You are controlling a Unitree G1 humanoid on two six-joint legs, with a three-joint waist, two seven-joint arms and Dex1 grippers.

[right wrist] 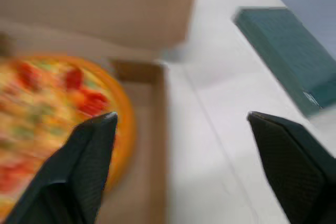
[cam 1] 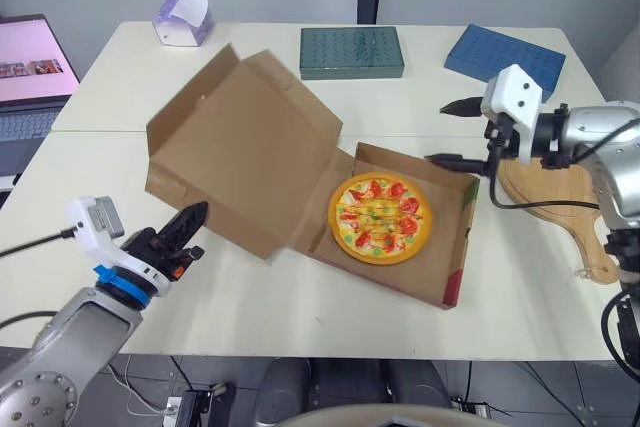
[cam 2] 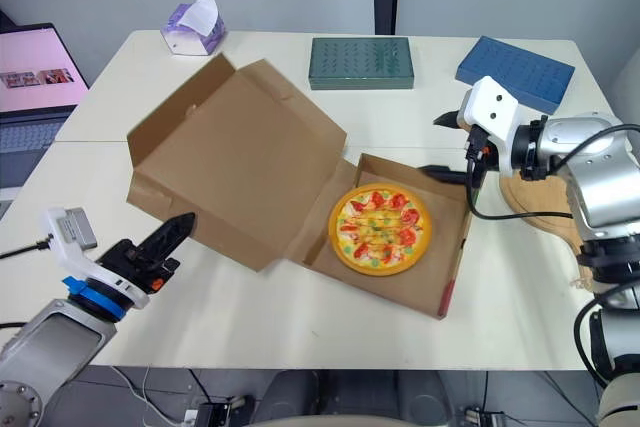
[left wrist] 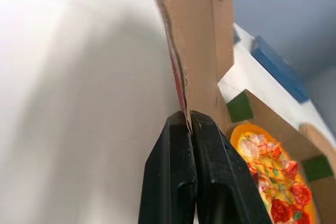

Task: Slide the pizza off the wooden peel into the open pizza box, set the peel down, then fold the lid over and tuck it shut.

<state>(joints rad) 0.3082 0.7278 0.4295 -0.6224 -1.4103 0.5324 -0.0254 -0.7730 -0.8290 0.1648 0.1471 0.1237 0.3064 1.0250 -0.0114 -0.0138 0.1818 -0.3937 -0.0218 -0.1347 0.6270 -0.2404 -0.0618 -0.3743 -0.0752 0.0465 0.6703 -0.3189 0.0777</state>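
While the pizza (cam 1: 381, 217) lies flat in the base of the open pizza box (cam 1: 452, 282), near the middle of the white table (cam 1: 300, 297), the rest reads as follows. Item 1: lid (cam 1: 240, 147), brown card, thrown back to the robot's left and tilted up off the tabletop, not yet folded over. Item 2: wooden peel (cam 1: 560, 197), bare, lying flat on the table just beyond the box's right side, partly under the right arm. Item 3: right gripper (cam 1: 438, 133), its 2 black fingers spread wide with nothing between them, hanging over the box's right wall. Item 4: left gripper (cam 1: 190, 219), its 2 fingers (left wrist: 173, 182) pressed together, tips meeting the lid's near left edge; the card is pinched between them. Along the far edge: 1 purple tissue box (cam 1: 182, 19), 1 flat green case (cam 1: 351, 52), 1 flat blue case (cam 1: 510, 59). Off the table's left end: 1 open laptop (cam 1: 25, 87), screen lit.
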